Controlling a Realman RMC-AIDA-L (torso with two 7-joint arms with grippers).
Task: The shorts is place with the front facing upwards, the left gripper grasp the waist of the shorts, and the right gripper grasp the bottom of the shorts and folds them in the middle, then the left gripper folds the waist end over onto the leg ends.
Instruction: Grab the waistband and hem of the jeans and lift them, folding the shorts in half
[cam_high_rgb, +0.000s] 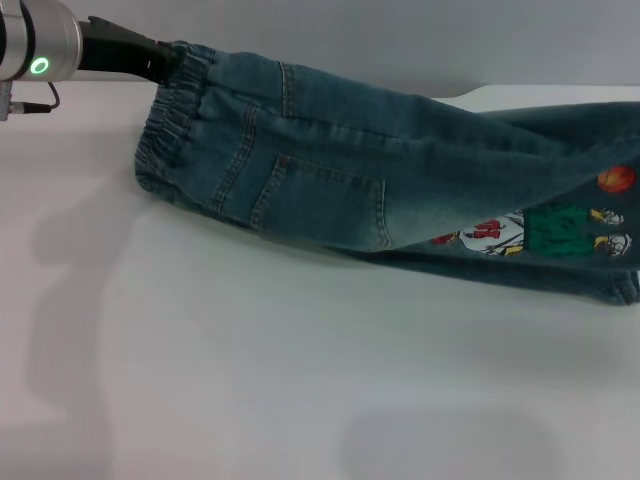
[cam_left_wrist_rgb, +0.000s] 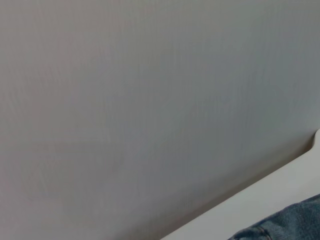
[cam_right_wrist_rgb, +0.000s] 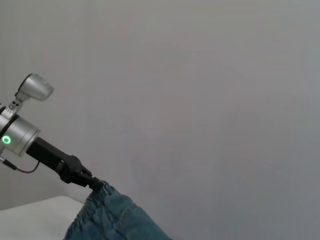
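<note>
Above the white tabletop (cam_high_rgb: 250, 400), the long blue-green denim shorts (cam_high_rgb: 380, 190) hang stretched, the slim black left gripper (cam_high_rgb: 160, 58) with its fingers clamped on the gathered elastic waist end (cam_high_rgb: 175, 130). Only the right wrist view shows that pinch side-on; the left wrist view catches just a denim scrap. The right gripper is out of view, and the leg ends run past the head view's edge beyond the cartoon print (cam_high_rgb: 540, 230).

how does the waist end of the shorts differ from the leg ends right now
The waist end is gathered and puckered by elastic; the leg ends show only a bunched corner. The waist end is pinched by the left gripper; nothing visible holds the leg ends. The cartoon print sits toward the leg ends, not the waist end. Both are the same washed denim.
</note>
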